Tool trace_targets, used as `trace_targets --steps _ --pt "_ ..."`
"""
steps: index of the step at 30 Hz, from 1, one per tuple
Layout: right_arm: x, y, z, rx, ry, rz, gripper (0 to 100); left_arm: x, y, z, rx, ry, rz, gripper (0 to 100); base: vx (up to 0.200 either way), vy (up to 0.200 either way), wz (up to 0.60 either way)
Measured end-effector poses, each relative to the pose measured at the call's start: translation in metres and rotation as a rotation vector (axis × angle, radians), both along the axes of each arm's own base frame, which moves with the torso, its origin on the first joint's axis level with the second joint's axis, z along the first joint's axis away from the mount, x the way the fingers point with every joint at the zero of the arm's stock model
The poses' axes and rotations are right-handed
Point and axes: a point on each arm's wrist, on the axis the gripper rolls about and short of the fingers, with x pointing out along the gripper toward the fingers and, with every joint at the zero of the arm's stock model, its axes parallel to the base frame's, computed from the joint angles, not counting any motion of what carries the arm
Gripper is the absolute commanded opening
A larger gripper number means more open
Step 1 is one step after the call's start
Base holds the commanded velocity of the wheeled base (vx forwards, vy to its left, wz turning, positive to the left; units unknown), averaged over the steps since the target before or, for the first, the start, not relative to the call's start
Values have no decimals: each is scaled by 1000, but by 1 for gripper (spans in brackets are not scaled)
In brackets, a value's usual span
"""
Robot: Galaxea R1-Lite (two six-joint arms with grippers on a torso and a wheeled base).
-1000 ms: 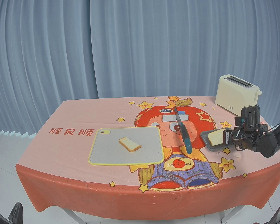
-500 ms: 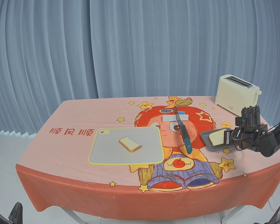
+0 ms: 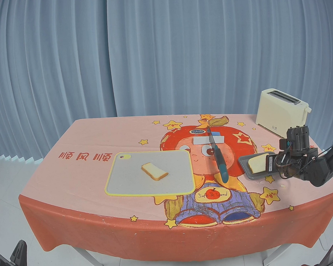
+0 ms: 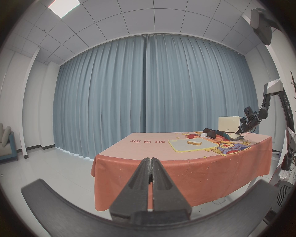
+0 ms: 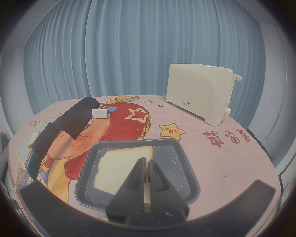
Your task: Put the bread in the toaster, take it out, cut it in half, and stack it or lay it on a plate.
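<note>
While the right gripper (image 5: 145, 162) is pinched shut over bread (image 5: 120, 168) in the tray (image 5: 177, 172), a knife's (image 3: 219, 159) laid between tray and board (image 3: 128, 180).

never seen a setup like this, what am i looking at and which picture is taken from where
This is a two-armed robot working at a table. The wide picture comes from a camera on its head, looking down. The other two come from cameras on its wrists, so each shows that arm's own claw up close.

The left claw is shut, away from the table, and holds nothing. The right claw is shut too, its tips over a bread slice in a grey tray; it does not clearly grip the slice.

Also on the table are a cutting board with a smaller piece of bread, a knife and, at the far right, a toaster.
</note>
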Motion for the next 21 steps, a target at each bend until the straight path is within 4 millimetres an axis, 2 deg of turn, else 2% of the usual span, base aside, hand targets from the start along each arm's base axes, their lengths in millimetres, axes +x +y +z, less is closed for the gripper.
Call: trace_targets --steps 1,14,21 --pt "0 0 0 0 0 0 100 0 0 0 0 0 0 0 0 0 0" --pt "-5 1 4 2 -8 3 100 0 0 0 0 0 0 0 0 0 0" --pt "-21 12 27 17 -78 43 100 0 0 0 0 0 0 0 0 0 0"
